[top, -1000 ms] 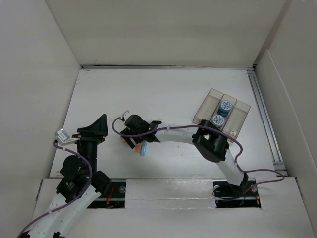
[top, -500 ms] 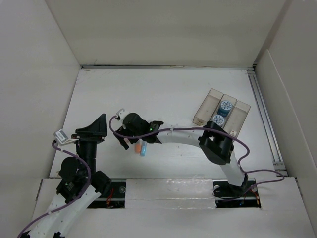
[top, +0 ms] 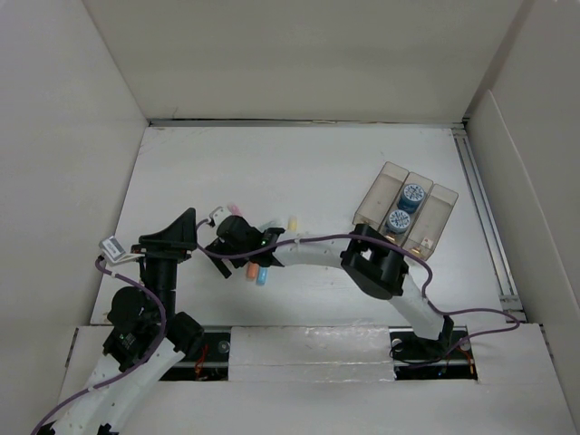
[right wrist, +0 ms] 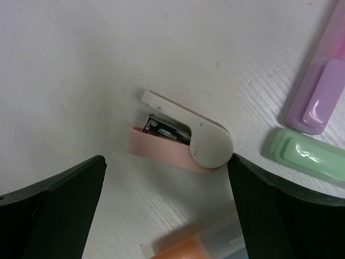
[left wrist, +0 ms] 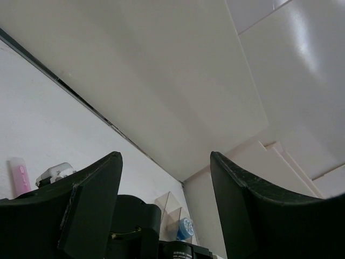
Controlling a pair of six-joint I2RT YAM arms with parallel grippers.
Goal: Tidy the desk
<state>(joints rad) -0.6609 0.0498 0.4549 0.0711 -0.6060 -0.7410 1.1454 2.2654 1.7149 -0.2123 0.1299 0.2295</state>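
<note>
The white desk (top: 317, 172) carries several highlighters in a loose cluster left of centre: pink (top: 234, 209), green (top: 268, 224), yellow (top: 292, 222), orange (top: 251, 269) and blue (top: 262, 274). My right gripper (top: 225, 246) reaches left across the desk and hangs low over them. In the right wrist view it (right wrist: 166, 162) is open and empty. A small pink-and-white stapler (right wrist: 186, 141) lies on the desk just beyond its fingertips (right wrist: 64, 210). My left gripper (top: 174, 237) is raised at the left, open and empty (left wrist: 164, 156).
A translucent three-compartment tray (top: 431, 217) sits at the right with two blue round items (top: 412, 194) in its middle slot. A metal rail (top: 480, 199) runs along the right edge. Tall white walls bound the desk. Green (right wrist: 307, 156), purple-pink (right wrist: 318, 91) and orange (right wrist: 205, 245) highlighters lie around the stapler.
My right arm has swung a little further left, and the pink, green and yellow highlighters now show beyond it. The left arm has hardly moved.
</note>
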